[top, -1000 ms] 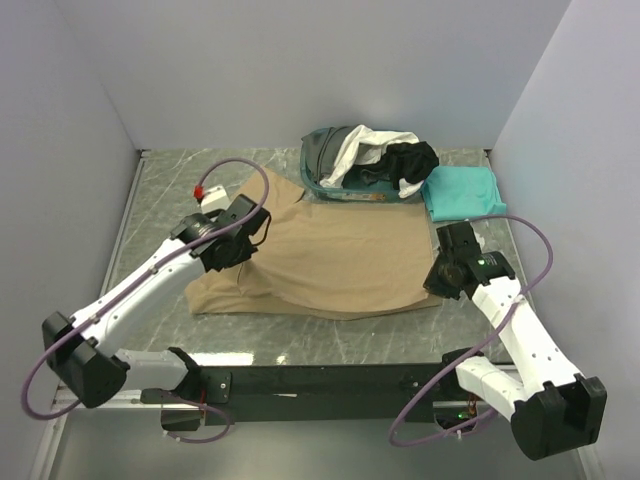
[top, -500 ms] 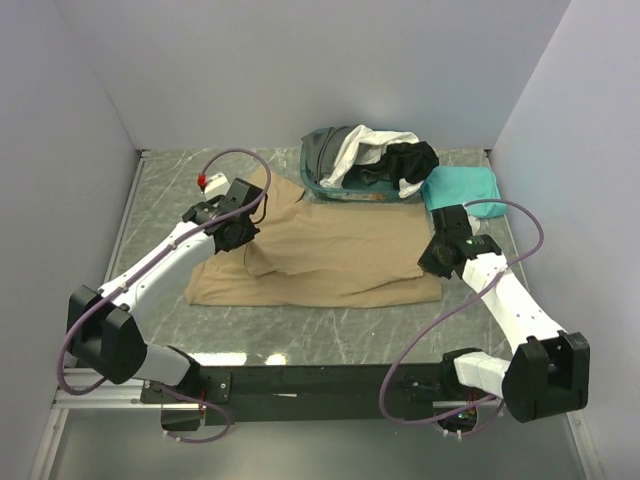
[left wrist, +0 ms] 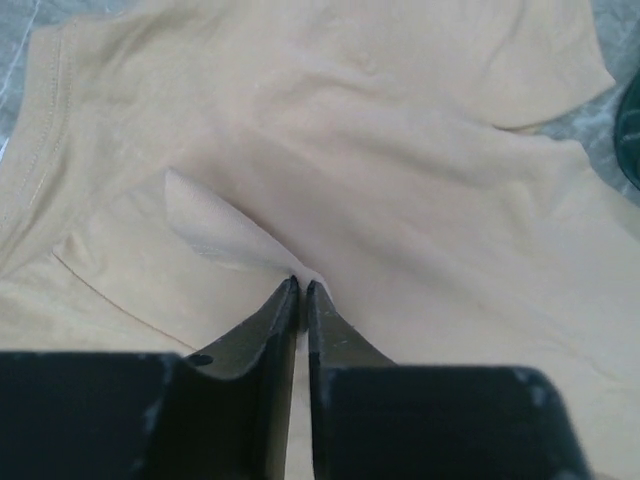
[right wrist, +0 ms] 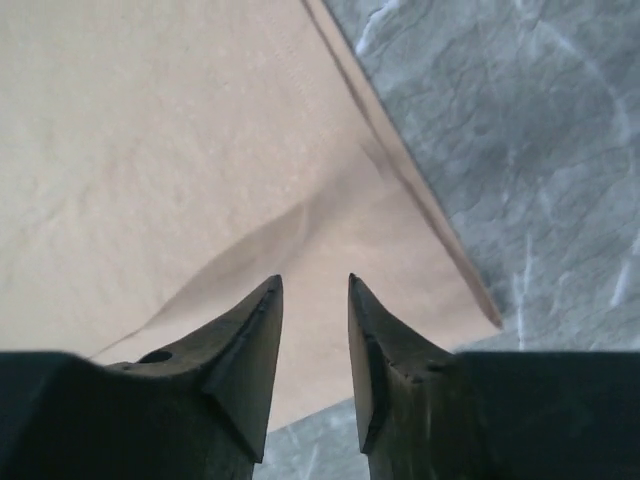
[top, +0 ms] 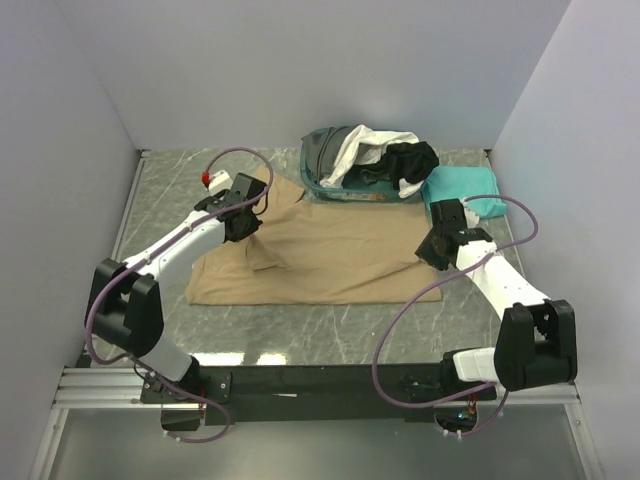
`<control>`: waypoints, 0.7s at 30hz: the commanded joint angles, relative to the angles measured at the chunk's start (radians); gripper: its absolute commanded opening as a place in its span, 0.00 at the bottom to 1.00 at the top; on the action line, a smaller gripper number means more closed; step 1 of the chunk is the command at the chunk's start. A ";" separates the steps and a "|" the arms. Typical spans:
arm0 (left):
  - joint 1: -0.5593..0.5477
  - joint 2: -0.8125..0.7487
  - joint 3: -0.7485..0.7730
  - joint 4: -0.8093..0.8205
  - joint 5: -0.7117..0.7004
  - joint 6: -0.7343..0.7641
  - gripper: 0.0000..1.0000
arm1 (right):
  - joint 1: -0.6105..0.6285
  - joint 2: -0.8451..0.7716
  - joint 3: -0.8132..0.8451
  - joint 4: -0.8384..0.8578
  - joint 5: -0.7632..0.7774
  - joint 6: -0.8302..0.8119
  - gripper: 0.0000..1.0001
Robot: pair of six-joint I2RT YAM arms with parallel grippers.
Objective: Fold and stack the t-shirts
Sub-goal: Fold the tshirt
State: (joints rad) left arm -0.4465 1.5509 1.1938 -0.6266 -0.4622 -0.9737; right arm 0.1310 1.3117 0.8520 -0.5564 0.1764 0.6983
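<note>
The tan t-shirt (top: 330, 255) lies spread on the marble table, its near part folded over. My left gripper (top: 245, 222) is at its left side. In the left wrist view its jaws (left wrist: 302, 285) stand almost together, pinching a raised ridge of the tan cloth (left wrist: 400, 150). My right gripper (top: 432, 250) hovers over the shirt's right edge. In the right wrist view it (right wrist: 315, 282) is open, with nothing between the fingers and tan cloth (right wrist: 150, 150) below. A folded teal t-shirt (top: 462, 190) lies at the back right. White (top: 358, 145) and black (top: 412, 160) t-shirts hang out of the basket.
The teal plastic basket (top: 312, 178) stands at the back middle, touching the tan shirt's far edge. Grey walls close in the table on three sides. Bare marble (right wrist: 520, 130) shows to the right of the shirt and along the near edge (top: 330, 330).
Both arms swung away from the near edge, drawing the tan shirt's near part over itself. The right jaws opened and let go of the cloth. The left jaws parted only a crack.
</note>
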 commanded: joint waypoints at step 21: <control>0.026 -0.069 -0.273 0.286 0.315 -0.003 1.00 | 0.012 -0.051 -0.140 0.380 -0.462 -0.168 0.90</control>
State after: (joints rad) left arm -0.4129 1.4979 0.9718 -0.4461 -0.2684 -0.9592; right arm 0.1337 1.2224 0.7341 -0.2695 -0.1955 0.5575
